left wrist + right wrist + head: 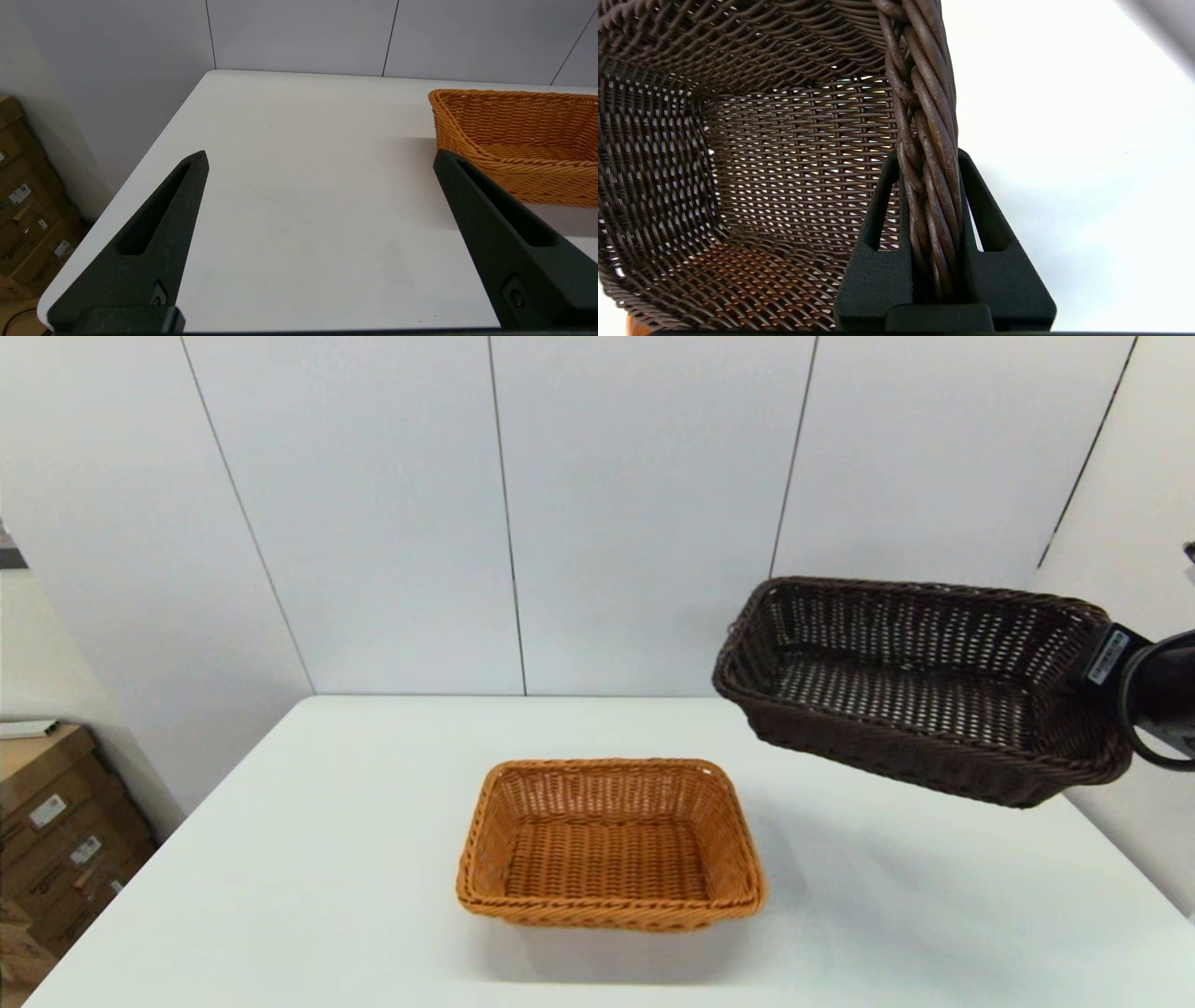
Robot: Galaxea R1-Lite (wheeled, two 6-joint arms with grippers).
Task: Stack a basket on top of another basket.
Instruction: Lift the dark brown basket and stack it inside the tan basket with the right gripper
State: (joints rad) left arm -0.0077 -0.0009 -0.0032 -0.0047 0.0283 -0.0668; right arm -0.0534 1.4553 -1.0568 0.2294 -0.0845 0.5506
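The white rectangular counter (280, 859) stands against a pale panelled wall (373, 504), with brown cardboard boxes (56, 831) on the floor off its left edge. The dark brown, nearly black rectangular woven wicker basket (920, 686) hangs in the air over the counter's right rear part, clear of the surface and tilted, its open top facing toward the robot's left and front. The orange-tan rectangular woven wicker basket (611, 845) sits upright near the counter's middle, well apart from the dark one, to its left and lower. The right pincer (929, 161) is clamped on the dark basket's braided rim at its right end, one black finger inside the wall and one outside, the braid running up between them. The left pincer (320, 161) is raised above the counter's near left edge with its fingers spread wide, holding nothing; the orange-tan basket lies just beyond one fingertip.
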